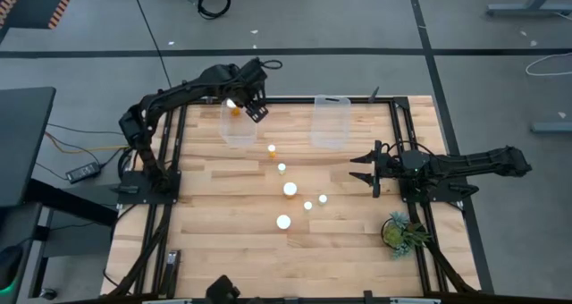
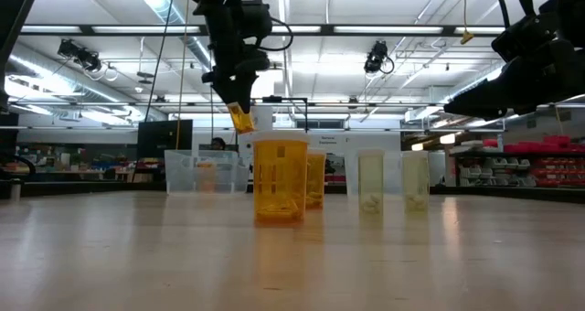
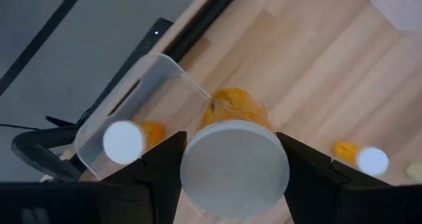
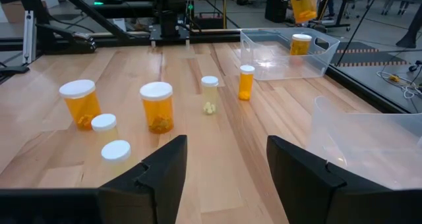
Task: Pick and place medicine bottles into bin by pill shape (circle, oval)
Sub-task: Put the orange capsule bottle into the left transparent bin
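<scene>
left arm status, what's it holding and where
Left gripper shut on a wide-capped bottle, above the left bin. One bottle already inside. Right gripper open, empty, waiting at table's right. Six bottles left on table, nothing blocking.

Two bins (image 1: 239,125) (image 1: 329,122) at the tabletop's (image 1: 214,232) far edge; one bottle (image 1: 235,110) inside the left bin, six bottles (image 1: 290,190) scattered before them.
</scene>
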### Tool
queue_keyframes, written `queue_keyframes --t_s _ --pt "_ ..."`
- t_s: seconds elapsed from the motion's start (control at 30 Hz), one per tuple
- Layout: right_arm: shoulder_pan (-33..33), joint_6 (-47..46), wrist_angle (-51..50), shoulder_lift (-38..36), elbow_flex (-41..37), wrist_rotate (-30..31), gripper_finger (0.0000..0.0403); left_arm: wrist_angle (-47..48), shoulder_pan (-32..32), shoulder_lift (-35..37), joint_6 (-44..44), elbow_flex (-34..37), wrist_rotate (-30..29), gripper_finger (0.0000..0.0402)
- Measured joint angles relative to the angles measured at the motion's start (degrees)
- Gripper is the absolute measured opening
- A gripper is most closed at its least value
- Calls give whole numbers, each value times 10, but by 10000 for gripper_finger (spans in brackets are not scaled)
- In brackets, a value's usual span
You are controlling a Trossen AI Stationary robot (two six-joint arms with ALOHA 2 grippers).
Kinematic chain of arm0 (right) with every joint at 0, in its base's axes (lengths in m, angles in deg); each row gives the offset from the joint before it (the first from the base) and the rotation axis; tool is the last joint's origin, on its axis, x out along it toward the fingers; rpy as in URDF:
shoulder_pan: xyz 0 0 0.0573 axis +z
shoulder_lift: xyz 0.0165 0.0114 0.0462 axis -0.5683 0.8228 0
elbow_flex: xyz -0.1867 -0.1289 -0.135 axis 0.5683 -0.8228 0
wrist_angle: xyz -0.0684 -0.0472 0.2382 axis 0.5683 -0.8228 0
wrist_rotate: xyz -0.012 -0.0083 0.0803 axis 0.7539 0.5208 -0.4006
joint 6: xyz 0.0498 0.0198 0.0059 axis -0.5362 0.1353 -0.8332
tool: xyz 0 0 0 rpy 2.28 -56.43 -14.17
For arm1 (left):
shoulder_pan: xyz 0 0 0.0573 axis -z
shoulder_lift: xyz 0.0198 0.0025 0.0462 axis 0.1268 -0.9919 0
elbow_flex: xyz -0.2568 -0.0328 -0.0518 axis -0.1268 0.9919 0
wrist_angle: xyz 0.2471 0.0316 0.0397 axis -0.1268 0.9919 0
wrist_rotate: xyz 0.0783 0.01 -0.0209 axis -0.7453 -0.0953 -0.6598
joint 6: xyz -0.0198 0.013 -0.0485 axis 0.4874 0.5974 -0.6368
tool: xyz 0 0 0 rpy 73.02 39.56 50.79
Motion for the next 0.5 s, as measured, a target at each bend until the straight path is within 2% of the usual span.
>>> queue_keyframes --t_s 0.23,0.5 --pt "0 0 0 0 0 0 216 -6 -19 -7 -18 0 -14 219" --pt "0 0 0 0 0 0 216 59 -25 -52 -28 1 -14 217"
